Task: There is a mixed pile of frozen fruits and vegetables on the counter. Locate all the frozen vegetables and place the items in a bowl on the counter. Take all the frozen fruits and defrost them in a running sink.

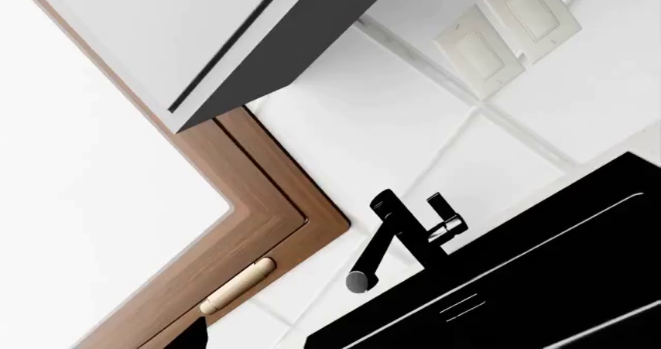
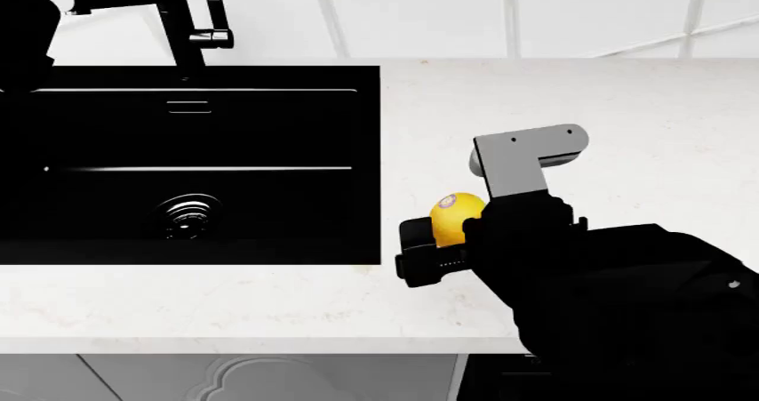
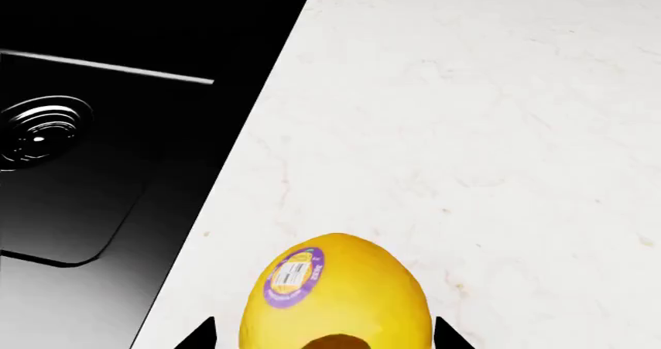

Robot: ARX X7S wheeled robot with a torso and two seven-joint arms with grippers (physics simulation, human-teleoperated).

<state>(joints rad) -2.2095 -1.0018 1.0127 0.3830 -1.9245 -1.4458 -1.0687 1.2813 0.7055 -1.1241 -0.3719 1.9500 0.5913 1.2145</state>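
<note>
Right end effector (image 2: pixel 433 241): closed around lemon (image 2: pixel 457 218), fingertips flanking fruit, purple sticker facing up. Position: above white marble bench (image 2: pixel 617 108), just beside right edge of black sink (image 2: pixel 190 165). Left end effector: state cannot be told.

The sink (image 2: pixel 273 125) is set into the left part of the counter (image 2: pixel 617 99), its faucet (image 2: pixel 178 28) at the back edge. The lemon (image 2: pixel 457 216) sits between the right gripper's (image 2: pixel 442 241) jaws, over the counter just right of the sink's right edge, nearer the front.
</note>
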